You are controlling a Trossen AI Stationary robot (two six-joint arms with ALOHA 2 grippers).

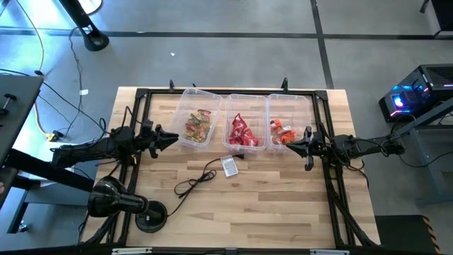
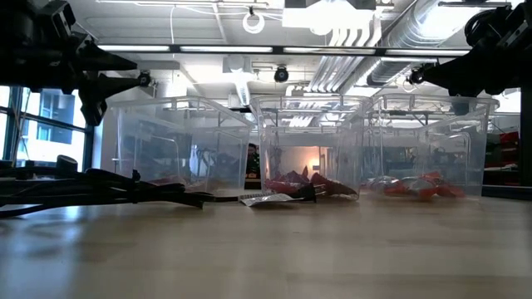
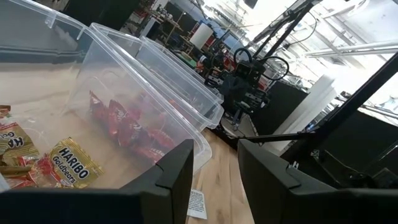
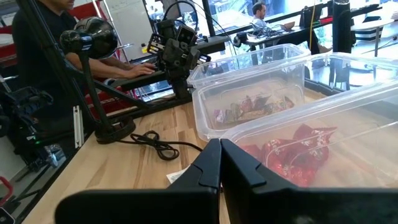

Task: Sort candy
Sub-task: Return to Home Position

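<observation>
Three clear plastic bins stand side by side on the table's far middle. The left bin [image 1: 185, 106] holds gold and brown candy [image 1: 198, 126], the middle bin [image 1: 245, 106] red candy [image 1: 241, 132], the right bin [image 1: 289, 105] orange-red candy [image 1: 283, 132]. My left gripper [image 1: 172, 138] hovers level beside the left bin's near left corner, open with nothing between its fingers [image 3: 214, 180]. My right gripper [image 1: 290, 145] hovers level at the right bin's near side, shut and empty [image 4: 221, 165]. Both hang above the tabletop in the low view.
A small grey tag [image 1: 230, 166] with a black cable [image 1: 195, 180] lies on the wood in front of the bins. A black lamp-like stand [image 1: 117, 202] sits at the near left corner. Black frame rails [image 1: 333, 191] run along the table's sides. A person [image 4: 37, 37] sits beyond the left edge.
</observation>
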